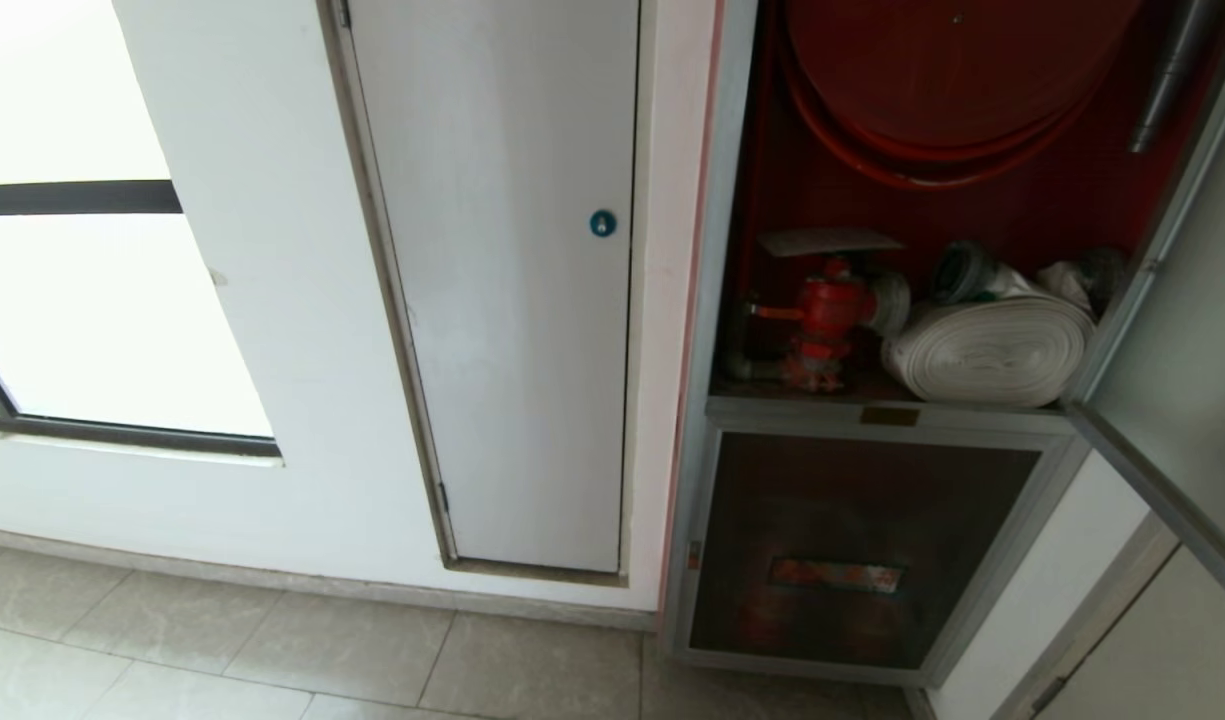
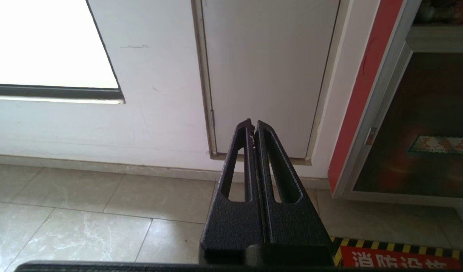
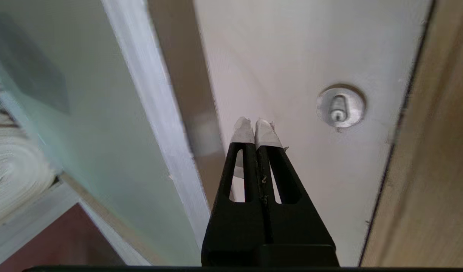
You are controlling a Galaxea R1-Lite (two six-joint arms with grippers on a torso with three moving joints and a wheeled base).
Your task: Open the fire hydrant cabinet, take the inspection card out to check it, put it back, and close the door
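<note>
The fire hydrant cabinet (image 1: 717,330) stands open, showing its red interior, a red hydrant valve (image 1: 827,315) and a white rolled hose (image 1: 992,350). A flat greyish card (image 1: 827,242), apparently the inspection card, lies on top of the valve; its print cannot be read. The door (image 1: 1187,340) is swung out to the right, and its glass (image 3: 84,121) and silver frame show in the right wrist view. My right gripper (image 3: 256,126), with white-taped tips, is shut and empty just past that frame, facing a white panel. It is outside the head view. My left gripper (image 2: 253,126) is shut, empty and parked low.
A plain white door with a round blue lock (image 1: 602,223) is left of the cabinet. Below the open compartment is a shorter dark glass panel with a red label (image 1: 837,575). Ahead of the right gripper sits a round silver lock (image 3: 341,106). A striped red floor marking (image 2: 397,257) lies nearby.
</note>
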